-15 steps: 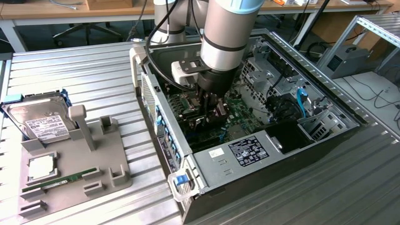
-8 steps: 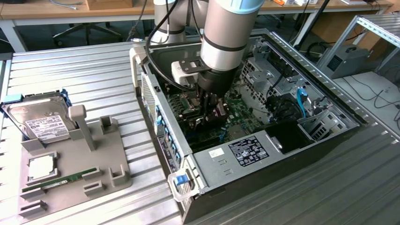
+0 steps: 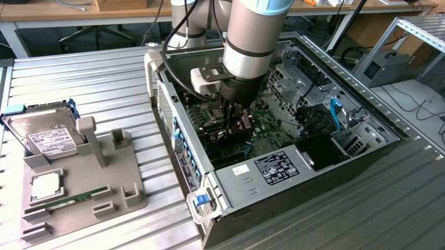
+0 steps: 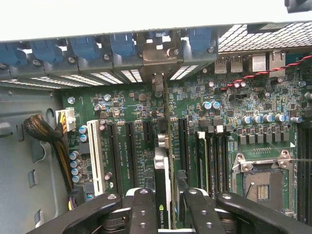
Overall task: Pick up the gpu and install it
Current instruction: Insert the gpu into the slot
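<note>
The gpu (image 4: 163, 161) stands on edge over the green motherboard (image 4: 136, 117) inside the open computer case (image 3: 278, 172). It runs along the black expansion slots. Its silver bracket end (image 4: 157, 58) reaches the row of blue slot latches at the case's rear wall. My gripper (image 4: 165, 195) straddles the card's near end, one black finger (image 4: 142, 209) close against each face, shut on it. In the exterior view the arm reaches straight down into the case, with the gripper (image 3: 236, 122) low over the board.
A white slot (image 4: 96, 156) and a yellow-black cable bundle (image 4: 48, 136) lie beside the card, and the bare CPU socket (image 4: 263, 180) on the other side. Outside the case, a grey holder (image 3: 83, 177) carries a hard drive (image 3: 45, 135) and a green memory stick (image 3: 66, 200).
</note>
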